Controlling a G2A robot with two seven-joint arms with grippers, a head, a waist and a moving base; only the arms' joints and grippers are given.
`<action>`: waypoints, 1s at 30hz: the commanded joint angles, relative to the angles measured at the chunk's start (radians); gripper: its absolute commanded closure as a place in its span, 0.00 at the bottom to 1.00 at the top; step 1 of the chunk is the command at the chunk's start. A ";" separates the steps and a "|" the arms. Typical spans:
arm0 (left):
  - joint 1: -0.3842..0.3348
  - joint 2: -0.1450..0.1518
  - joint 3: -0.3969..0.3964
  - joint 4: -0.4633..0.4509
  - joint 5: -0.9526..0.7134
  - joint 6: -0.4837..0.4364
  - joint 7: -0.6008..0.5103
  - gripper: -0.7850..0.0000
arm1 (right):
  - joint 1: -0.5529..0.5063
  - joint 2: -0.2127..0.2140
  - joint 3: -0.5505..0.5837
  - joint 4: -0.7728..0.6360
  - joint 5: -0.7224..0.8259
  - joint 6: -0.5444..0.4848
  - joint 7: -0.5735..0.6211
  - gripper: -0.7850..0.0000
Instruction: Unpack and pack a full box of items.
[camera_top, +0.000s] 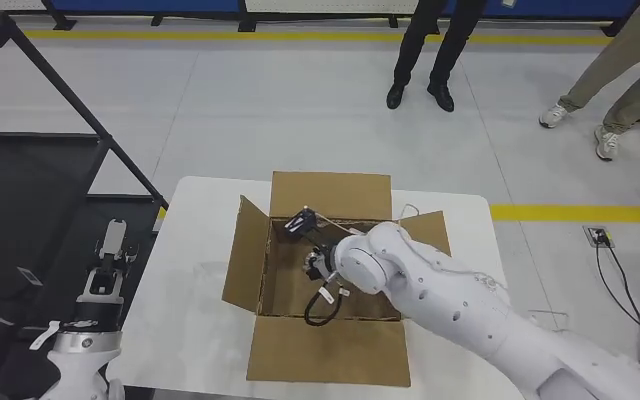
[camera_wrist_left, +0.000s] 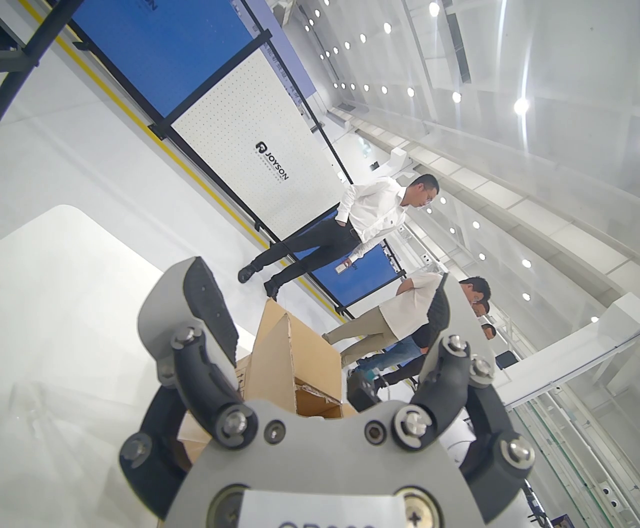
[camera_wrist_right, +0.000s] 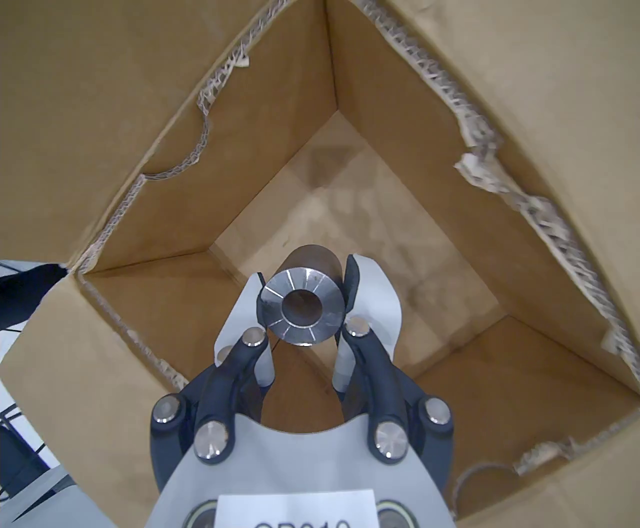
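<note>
An open cardboard box (camera_top: 330, 195) stands in the middle of the white table (camera_top: 190, 300). My right arm reaches down into it from the right. In the right wrist view my right gripper (camera_wrist_right: 305, 278) is shut on a short metal cylinder (camera_wrist_right: 303, 306) with a hole through its end, held above the bare brown floor of the box (camera_wrist_right: 150, 125). My left gripper (camera_top: 113, 234) hangs off the table's left edge, well away from the box. In its own view the left gripper (camera_wrist_left: 325, 310) is open with nothing between the pads, and the box (camera_wrist_left: 295, 360) lies beyond it.
The box flaps (camera_top: 240, 255) stand open on all sides, with torn edges (camera_wrist_right: 500, 185) along the rim. A black cable loop (camera_top: 320, 305) hangs from my right arm inside the box. A black metal frame (camera_top: 60, 180) stands left of the table.
</note>
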 joint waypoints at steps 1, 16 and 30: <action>0.000 0.000 0.000 0.000 0.000 0.000 0.000 0.00 | 0.016 -0.052 -0.036 0.119 0.019 -0.026 -0.022 1.00; 0.000 0.000 0.000 0.000 0.000 0.000 0.000 0.00 | 0.028 -0.258 -0.101 0.535 0.028 -0.086 -0.096 0.85; 0.000 0.000 0.000 0.000 0.000 0.000 0.000 0.00 | 0.035 -0.316 -0.071 0.627 -0.001 -0.169 -0.105 0.00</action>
